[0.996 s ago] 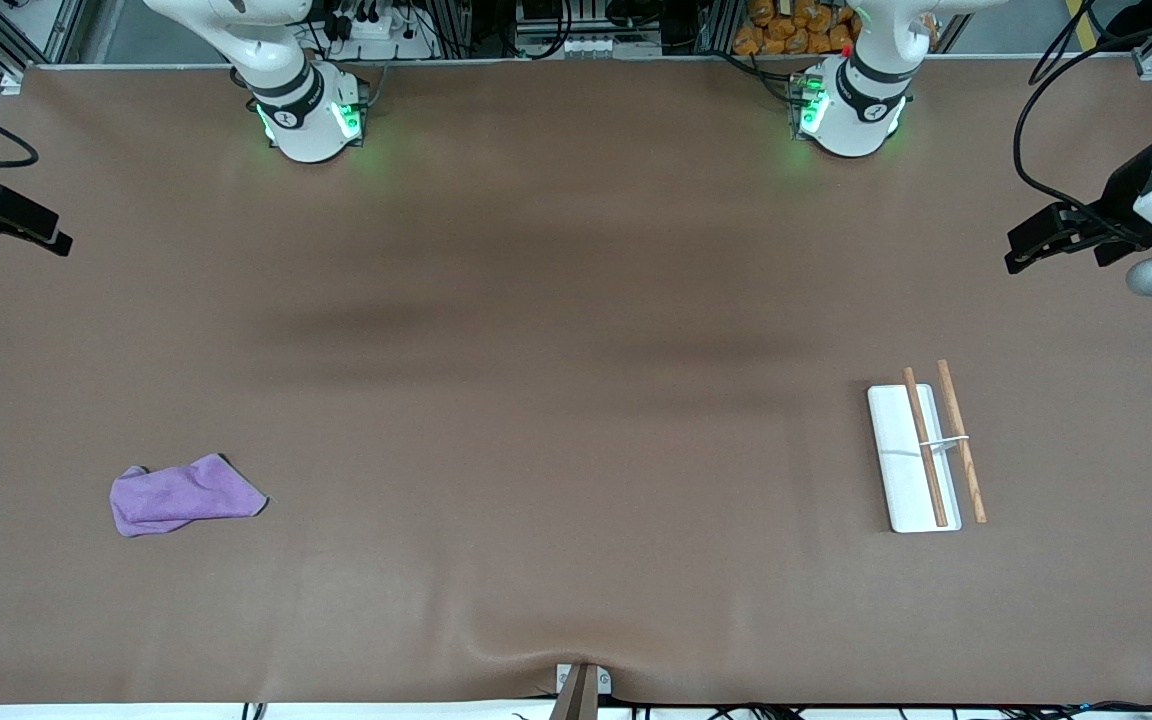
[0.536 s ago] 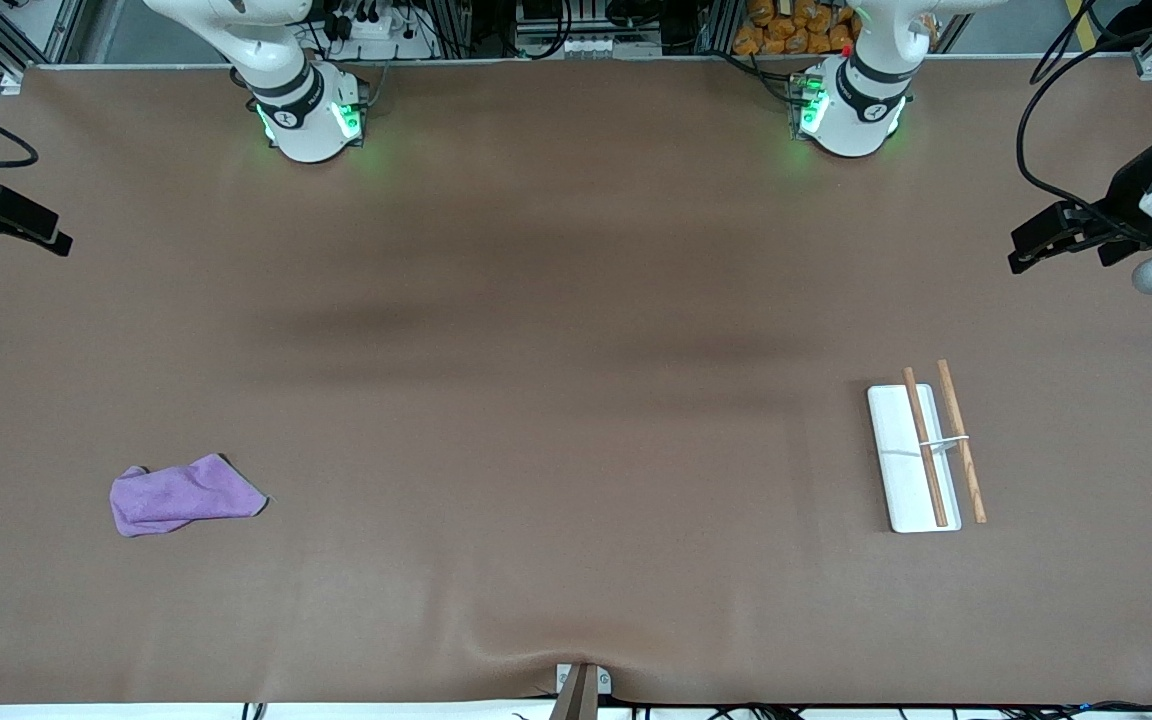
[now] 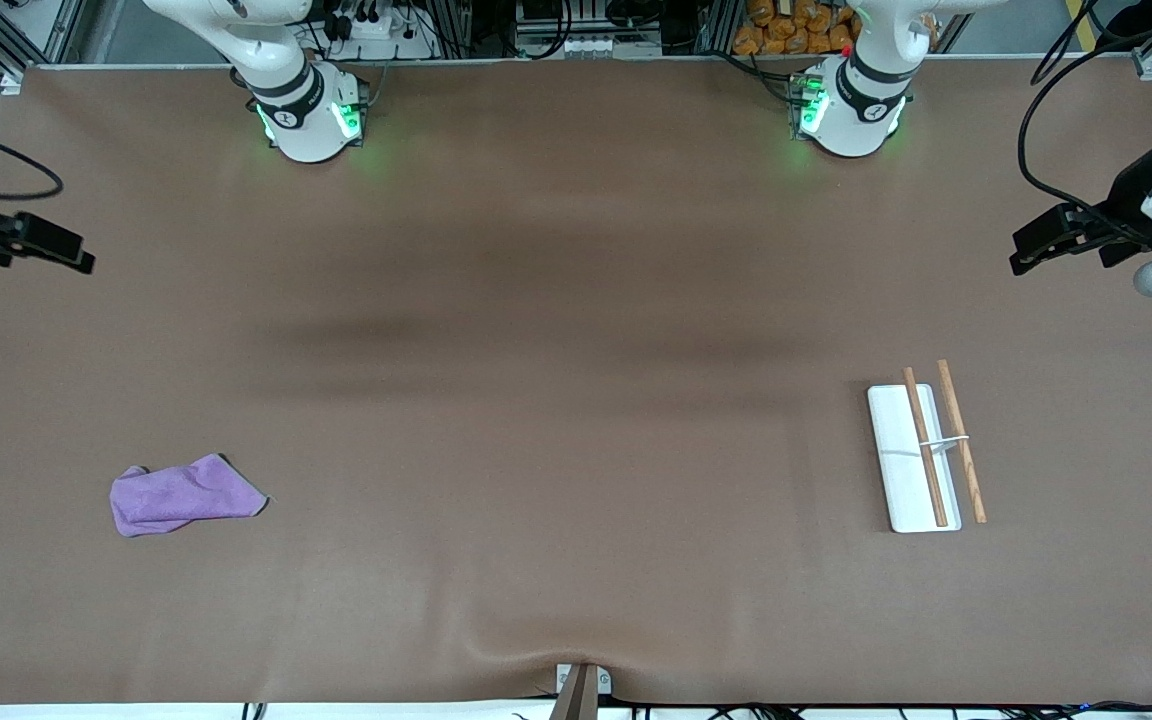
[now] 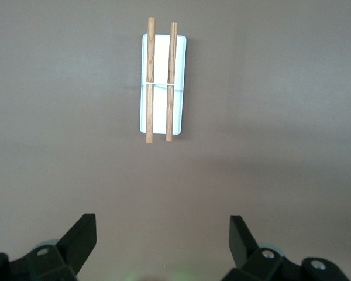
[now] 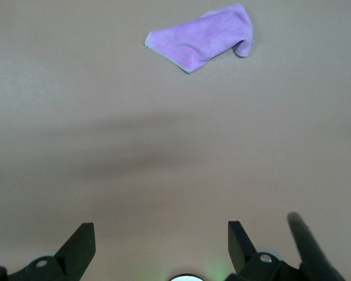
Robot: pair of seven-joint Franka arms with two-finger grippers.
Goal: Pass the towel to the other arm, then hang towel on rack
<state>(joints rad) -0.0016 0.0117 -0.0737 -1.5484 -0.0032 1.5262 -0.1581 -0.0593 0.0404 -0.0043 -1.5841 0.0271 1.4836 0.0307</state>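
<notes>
The purple towel [image 3: 186, 495] lies crumpled on the brown table toward the right arm's end; it also shows in the right wrist view [image 5: 202, 38]. The rack [image 3: 914, 460], a white base with two wooden rods and a thin crossbar, lies toward the left arm's end and shows in the left wrist view [image 4: 162, 82]. My right gripper [image 3: 81, 262] [image 5: 161, 237] hangs open and empty over bare table at the right arm's end, well apart from the towel. My left gripper [image 3: 1021, 260] [image 4: 162, 234] hangs open and empty over bare table at the left arm's end, apart from the rack.
The arm bases [image 3: 311, 115] [image 3: 851, 110] stand at the table's edge farthest from the front camera. A small metal bracket [image 3: 581, 685] sits at the table's nearest edge. Cables and clutter lie past the table edge by the bases.
My right gripper has shifted a little toward the table's middle and the front camera. My left gripper has barely moved. The towel and rack have not moved.
</notes>
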